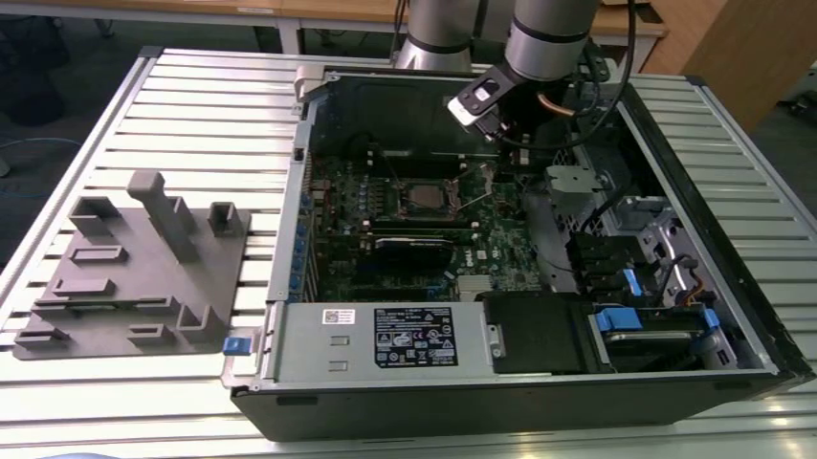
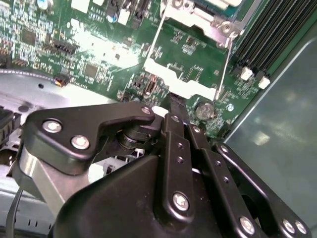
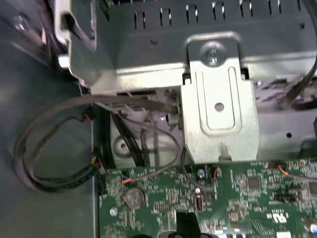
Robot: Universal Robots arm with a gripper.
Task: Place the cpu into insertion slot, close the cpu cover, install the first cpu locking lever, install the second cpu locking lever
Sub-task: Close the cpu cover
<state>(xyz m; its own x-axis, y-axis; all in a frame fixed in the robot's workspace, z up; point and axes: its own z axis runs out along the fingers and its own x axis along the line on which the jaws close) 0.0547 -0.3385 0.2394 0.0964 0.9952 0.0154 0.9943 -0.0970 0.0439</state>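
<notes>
My claw (image 2: 170, 102) looks clenched on nothing, tips bunched to one point against the bright metal tab (image 2: 181, 79) just short of the socket, which I read as a pushing pose rather than a grasp. Two thin wire rods (image 2: 158, 34) run from that tab back to the cpu cover (image 2: 205, 17), which looks down over the insertion slot (image 1: 397, 199); I take them for the locking levers, not yet latched. In the exterior view the cpu (image 1: 423, 198) sits flat inside the slot, so placement looks done.
</notes>
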